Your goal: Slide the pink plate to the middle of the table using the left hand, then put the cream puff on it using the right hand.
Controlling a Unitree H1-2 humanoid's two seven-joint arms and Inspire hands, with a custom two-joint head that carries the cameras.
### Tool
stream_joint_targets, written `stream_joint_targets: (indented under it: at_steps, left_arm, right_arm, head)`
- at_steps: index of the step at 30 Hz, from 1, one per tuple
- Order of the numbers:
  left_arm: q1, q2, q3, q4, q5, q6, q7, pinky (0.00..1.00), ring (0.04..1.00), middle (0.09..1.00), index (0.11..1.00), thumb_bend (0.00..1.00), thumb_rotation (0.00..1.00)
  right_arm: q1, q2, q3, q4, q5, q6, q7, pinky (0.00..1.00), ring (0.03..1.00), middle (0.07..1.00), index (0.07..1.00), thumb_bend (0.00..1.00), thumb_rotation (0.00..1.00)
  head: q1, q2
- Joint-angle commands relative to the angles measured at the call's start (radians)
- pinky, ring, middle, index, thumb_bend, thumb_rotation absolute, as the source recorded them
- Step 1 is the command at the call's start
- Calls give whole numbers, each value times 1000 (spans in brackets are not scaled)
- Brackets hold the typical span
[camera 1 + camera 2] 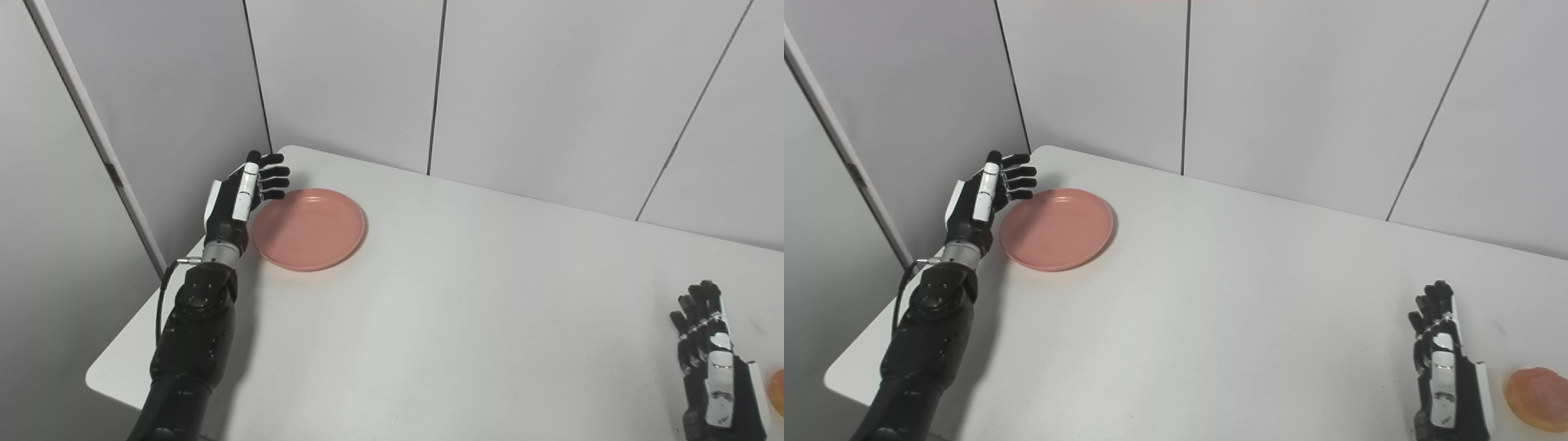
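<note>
Fingers (1020, 174) of left hand (981, 195) spread, empty, curled past the pink plate's (1056, 228) far-left rim, at the table's (1213, 306) far-left corner. Plate looks rigid, light, likely slick: push at rim. Right hand (1448, 373) open, idle beside cream puff (1538, 397).

The cream puff (1538, 398) is cut by the right edge in both views, and in the left eye view only a thin orange slice of it shows. The right hand (1448, 380) is cut off at the bottom edge, so its wrist and arm are not seen. The left hand (242, 199) covers the left rim of the pink plate (309, 228), and contact there cannot be told.
</note>
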Motion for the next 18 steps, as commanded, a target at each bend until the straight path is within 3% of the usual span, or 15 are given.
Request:
stream_joint_targets:
  at_steps: [1, 8, 12, 18]
  left_arm:
    - [-98, 87, 16, 5, -17, -62, -26, 669, 699, 693, 674, 709, 1000]
    - [-132, 110, 21, 106, -28, -123, -53, 698, 725, 712, 695, 719, 1000]
    - [-160, 120, 30, 150, -61, -143, -79, 731, 758, 747, 726, 764, 1000]
    - [-183, 125, 21, 203, -52, -155, -82, 751, 776, 761, 737, 756, 1000]
  right_arm:
    - [129, 6, -4, 228, 10, -79, 28, 1000, 1000, 1000, 1000, 393, 1000]
    - [124, 5, -4, 246, 11, -92, 31, 1000, 1000, 1000, 1000, 399, 1000]
    - [125, 4, -2, 247, 6, -89, 28, 1000, 1000, 1000, 1000, 416, 1000]
    - [119, 1, -3, 265, 15, -98, 33, 1000, 1000, 1000, 1000, 424, 1000]
  head:
    - [-1, 1]
    - [1, -4]
    - [5, -9]
    - [9, -11]
